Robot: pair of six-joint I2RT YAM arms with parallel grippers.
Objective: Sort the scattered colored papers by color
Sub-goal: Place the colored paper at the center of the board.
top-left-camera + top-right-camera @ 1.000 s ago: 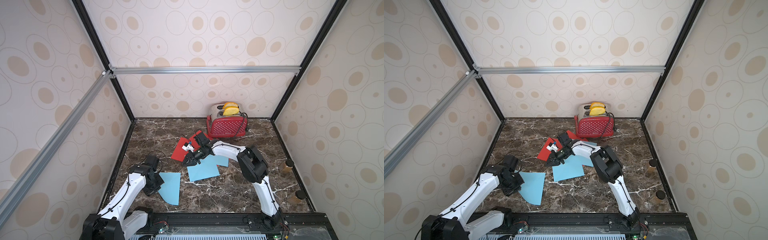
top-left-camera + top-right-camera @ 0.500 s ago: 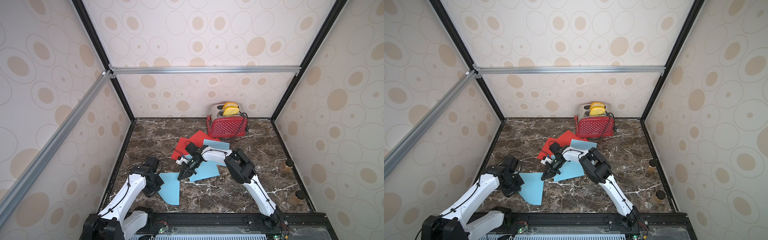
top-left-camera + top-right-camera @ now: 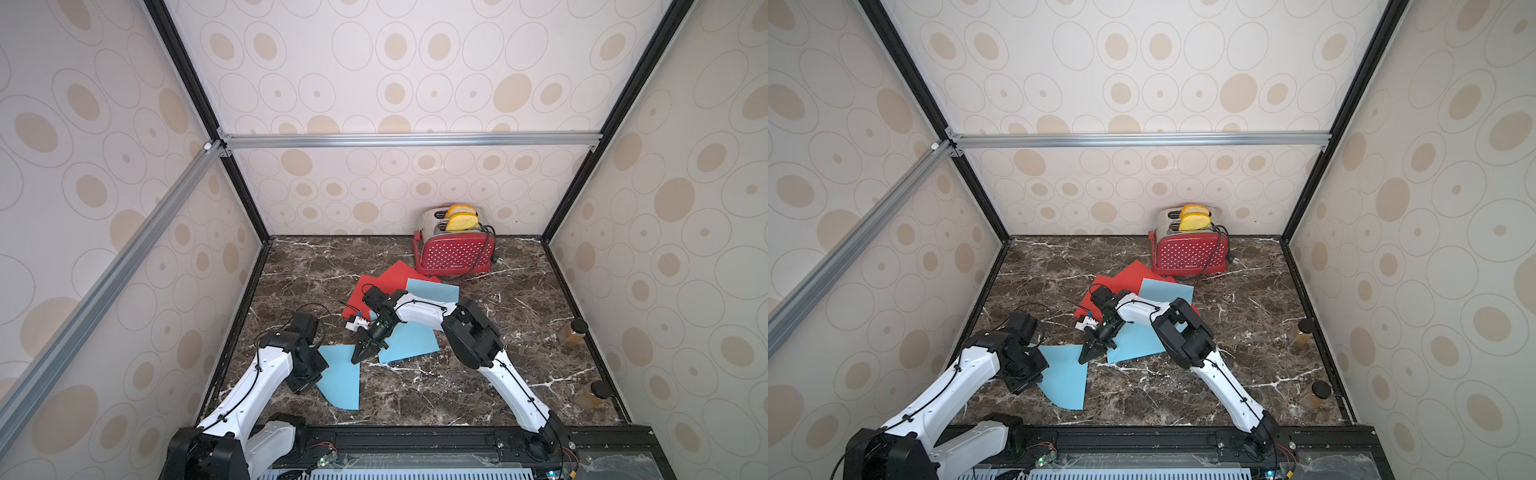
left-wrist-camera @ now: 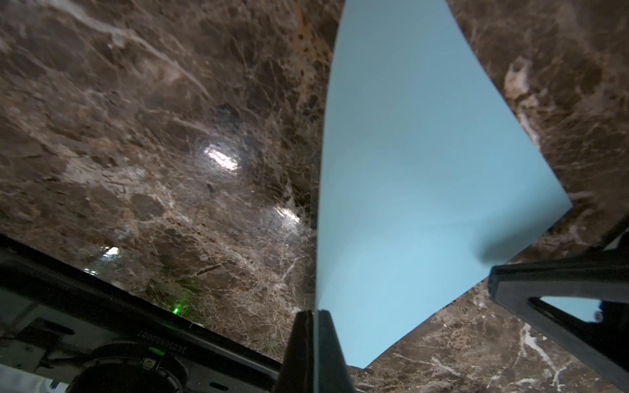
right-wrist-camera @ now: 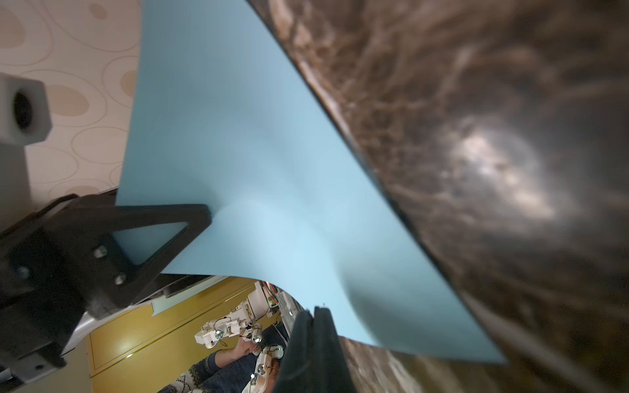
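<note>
A light-blue paper (image 3: 343,382) (image 3: 1067,382) lies at the front left of the marble floor, one side raised. My left gripper (image 3: 320,368) (image 4: 315,316) is shut on its edge, and the sheet (image 4: 425,170) runs straight into the pinched fingers. My right gripper (image 3: 358,358) (image 5: 315,311) points down at the same sheet's far corner. Its jaws are shut and the curled paper edge (image 5: 255,153) runs into their tip. Another blue sheet (image 3: 409,340) lies under the right arm, and a third blue sheet (image 3: 436,289) lies farther back over red papers (image 3: 395,274).
A red white-dotted toaster (image 3: 457,253) with toast stands at the back, just behind the red papers. Two amber jars (image 3: 573,330) (image 3: 592,395) stand along the right wall. The black frame rail (image 3: 415,436) borders the front.
My right gripper swung from the red papers toward the front left, reached the corner of the blue sheet that the left gripper holds, and shut. The left arm stayed put.
</note>
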